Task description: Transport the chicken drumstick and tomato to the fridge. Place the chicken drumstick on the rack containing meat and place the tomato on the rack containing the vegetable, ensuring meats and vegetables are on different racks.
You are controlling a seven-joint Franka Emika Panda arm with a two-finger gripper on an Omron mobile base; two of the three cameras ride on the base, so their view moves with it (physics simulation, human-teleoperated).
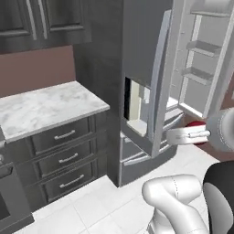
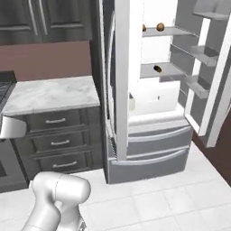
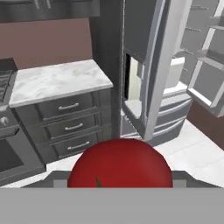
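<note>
The tomato [image 3: 120, 164], a glossy red ball, sits right in front of the hand camera and hides the finger tips. In the left base view my gripper [image 1: 201, 133] is shut on the tomato [image 1: 196, 124], low and in front of the open fridge [image 1: 151, 91]. The fridge's top shelf, the rack containing meat [image 2: 173, 31], carries two small brown pieces [image 2: 159, 27]; they are too small to tell which is the chicken drumstick. On the shelf below [image 2: 171, 68] lies a dark oval item [image 2: 157, 69].
Both fridge doors stand open; the right door's bins [image 2: 200, 52] jut out at the right. A marble counter [image 1: 45, 107] over dark drawers stands left of the fridge. A stove edge [image 3: 6, 78] shows at far left. White tiled floor lies before the fridge.
</note>
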